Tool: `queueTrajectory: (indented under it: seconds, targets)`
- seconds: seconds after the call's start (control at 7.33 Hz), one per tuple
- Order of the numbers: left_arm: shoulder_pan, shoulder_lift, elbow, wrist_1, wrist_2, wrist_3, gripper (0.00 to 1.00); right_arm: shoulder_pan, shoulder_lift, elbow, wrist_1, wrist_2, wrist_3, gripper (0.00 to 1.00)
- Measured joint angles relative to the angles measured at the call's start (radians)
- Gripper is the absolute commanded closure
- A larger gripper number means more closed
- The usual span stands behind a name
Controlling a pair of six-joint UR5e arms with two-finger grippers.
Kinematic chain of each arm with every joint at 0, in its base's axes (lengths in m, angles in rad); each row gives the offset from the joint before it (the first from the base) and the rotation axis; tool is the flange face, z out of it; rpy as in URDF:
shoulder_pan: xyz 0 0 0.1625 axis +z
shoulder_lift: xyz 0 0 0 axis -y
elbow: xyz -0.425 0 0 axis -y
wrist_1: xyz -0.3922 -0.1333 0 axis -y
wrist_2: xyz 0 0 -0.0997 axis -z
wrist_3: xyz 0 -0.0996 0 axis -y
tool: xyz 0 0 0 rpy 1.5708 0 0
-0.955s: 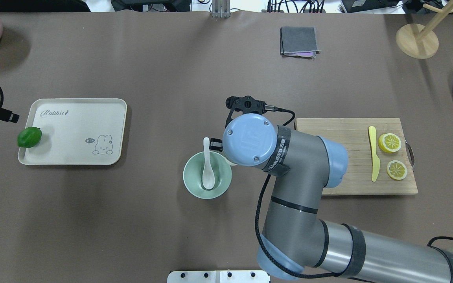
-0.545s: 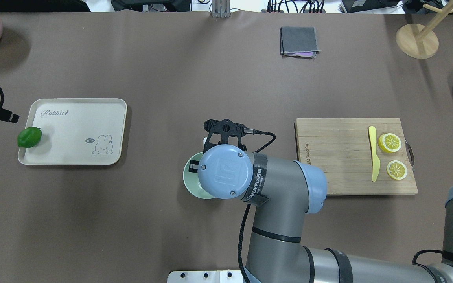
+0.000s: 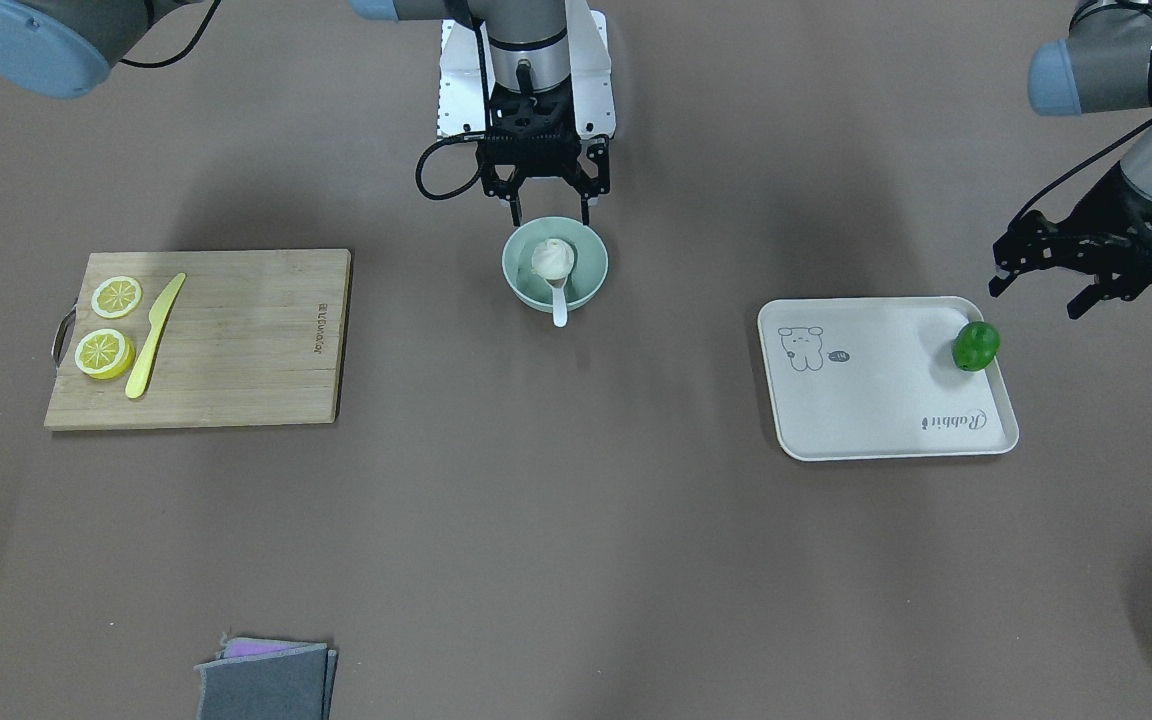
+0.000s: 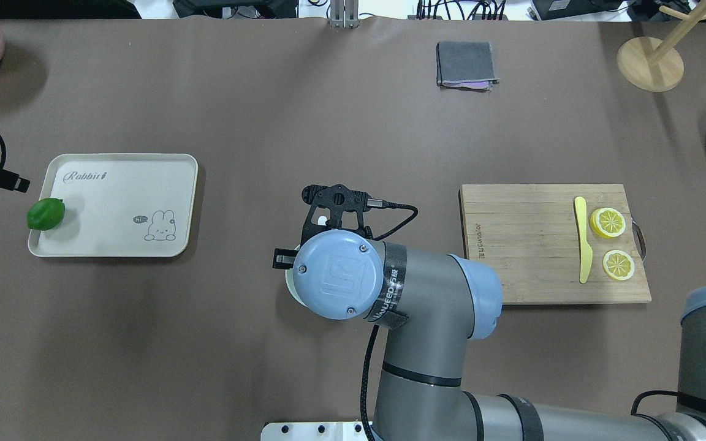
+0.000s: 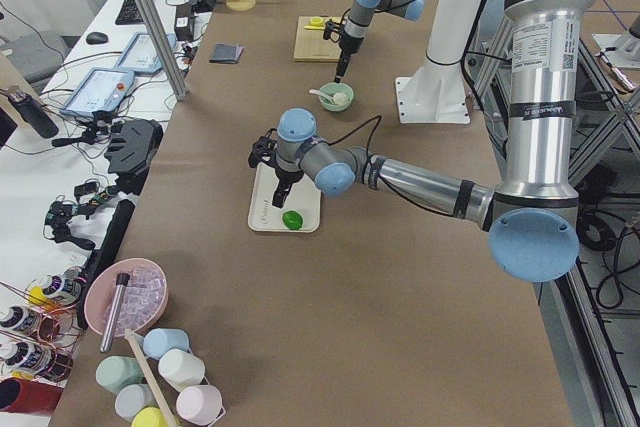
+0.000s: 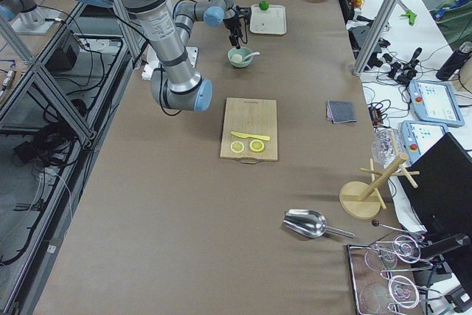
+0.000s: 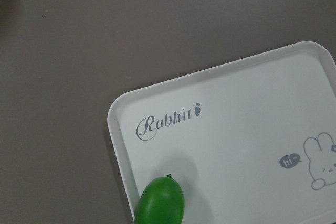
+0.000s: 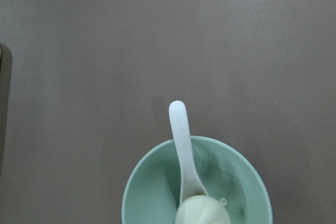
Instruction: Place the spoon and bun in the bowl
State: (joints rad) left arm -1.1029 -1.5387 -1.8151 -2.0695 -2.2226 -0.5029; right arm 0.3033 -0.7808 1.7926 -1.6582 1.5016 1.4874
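The right claw (image 3: 550, 222) hangs spread and empty. Just below it, the small pleated white steamed bun (image 3: 553, 258) rests on the short white soup spoon (image 3: 559, 305) inside the round mint-green bowl (image 3: 521, 285). Best to rise straight up, fingers wide, clearing the rim.

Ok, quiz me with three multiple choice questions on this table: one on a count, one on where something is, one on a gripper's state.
1. How many lemon slices lie on the cutting board? A one, B two, C four.
2. Where is the bun? A on the cutting board, B in the bowl, C gripped in mid-air.
3. The fingers of the right gripper are: A open, B shut on the bun, C shut on the bowl's rim.
Answers: B, two slices sit side by side; B, it rests on the spoon inside the bowl; A, the fingers stand apart above the bowl, holding nothing.
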Motion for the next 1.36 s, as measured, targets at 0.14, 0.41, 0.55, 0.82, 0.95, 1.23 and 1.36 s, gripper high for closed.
queueTrajectory:
  seconds: [0.14, 0.41, 0.55, 0.82, 0.95, 1.23, 1.36]
  targets:
    - [-0.001, 0.005, 0.006, 0.000, 0.005, 0.005, 0.01, 0.032, 0.005, 0.000, -0.001, 0.029, -0.018, 0.00]
    - [-0.002, 0.058, 0.042, -0.026, 0.089, 0.015, 0.01, 0.146, -0.007, 0.001, -0.005, 0.154, -0.108, 0.00]
    - [-0.004, 0.090, 0.068, -0.028, 0.156, 0.018, 0.01, 0.208, -0.029, 0.002, -0.006, 0.213, -0.163, 0.00]
    - [-0.054, 0.101, 0.056, 0.157, 0.216, 0.098, 0.01, 0.312, -0.095, 0.019, -0.006, 0.290, -0.280, 0.00]
    - [-0.121, 0.095, 0.029, 0.301, 0.212, 0.240, 0.01, 0.368, -0.145, 0.046, -0.006, 0.336, -0.363, 0.00]
    - [-0.304, 0.101, 0.023, 0.451, 0.095, 0.522, 0.01, 0.517, -0.284, 0.108, -0.003, 0.473, -0.595, 0.00]
    - [-0.375, 0.105, 0.041, 0.472, 0.024, 0.611, 0.01, 0.614, -0.378, 0.138, -0.001, 0.547, -0.752, 0.00]
